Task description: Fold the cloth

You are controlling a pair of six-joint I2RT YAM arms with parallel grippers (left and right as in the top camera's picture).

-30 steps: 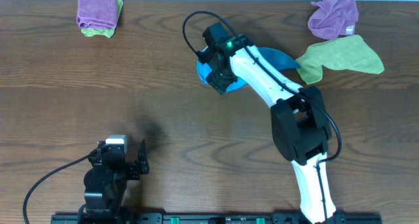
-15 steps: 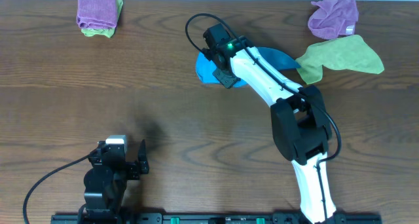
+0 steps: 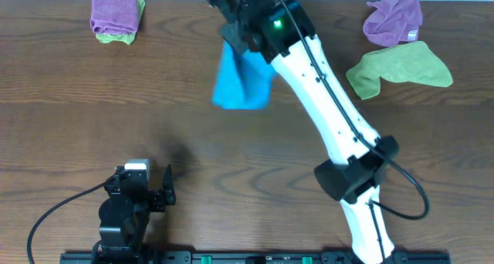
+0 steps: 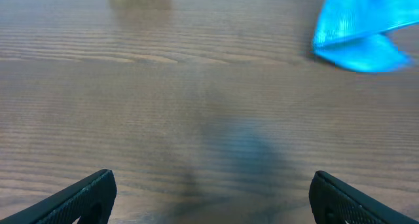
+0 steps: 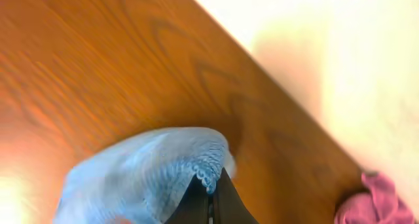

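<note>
The cloth [image 3: 243,79] is a bright sky-blue towel, bunched and hanging from my right gripper [image 3: 236,31] near the table's far edge. In the right wrist view the gripper [image 5: 211,190] is shut on a pinched edge of the cloth [image 5: 141,178], which drapes to the left of the dark fingers. The left wrist view shows the cloth [image 4: 363,27] at the upper right, its lower end close to the tabletop. My left gripper [image 3: 147,188] rests at the near left, far from the cloth. It stands open [image 4: 213,201] over bare wood.
A folded purple cloth on a lime-green one [image 3: 114,15] lies at the far left corner. A crumpled purple cloth [image 3: 394,18] and a spread lime-green cloth [image 3: 401,67] lie at the far right. The table's far edge [image 5: 275,80] runs just beyond the right gripper.
My right gripper has shut on the blue cloth and risen toward the far edge, lifting it off the table. The left arm has not moved.
</note>
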